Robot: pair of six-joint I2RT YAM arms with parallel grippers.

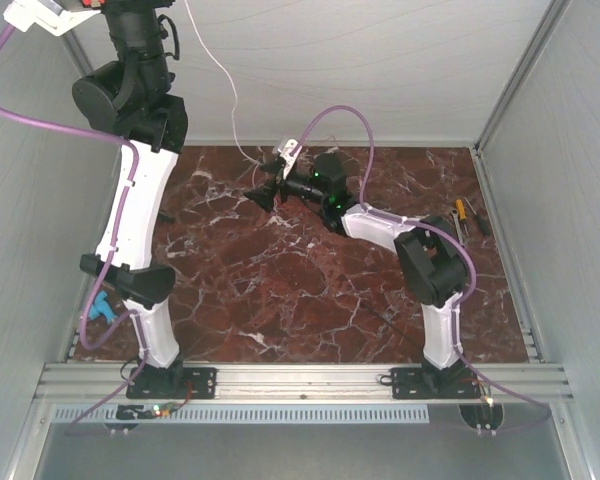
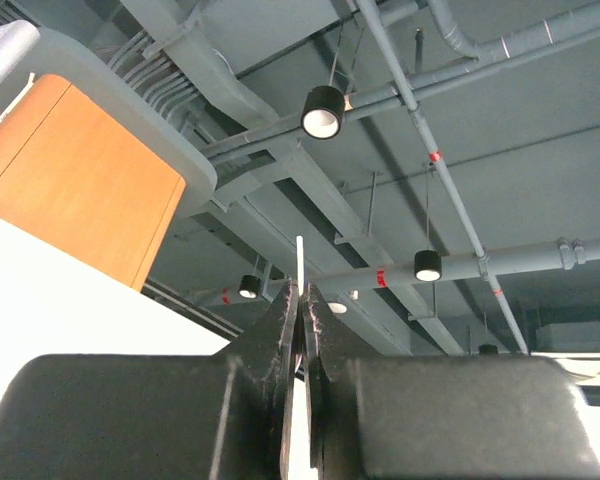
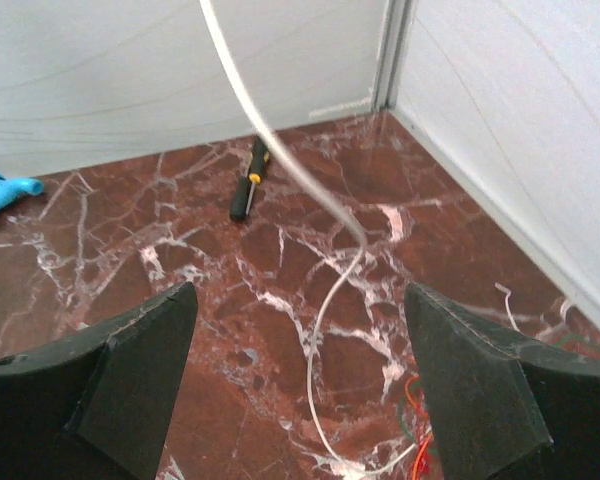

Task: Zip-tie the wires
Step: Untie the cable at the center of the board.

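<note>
Red marble table (image 1: 280, 290) lies below as my raised left gripper (image 2: 300, 295) pinches one white strand of the wires (image 2: 299, 262) tight, while my right gripper (image 3: 298, 295) hangs wide open, holding nothing, low over where that strand meets the tabletop.

R end effector (image 3: 298, 295) jaws wide; white wire (image 3: 263, 130) hangs btwn, screwdriver (image 3: 247, 185) lying beyond.

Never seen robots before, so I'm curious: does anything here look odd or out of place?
Yes. The left gripper points at the ceiling, shut on a thin white wire, which dangles from high up down to the table instead of lying there.
</note>
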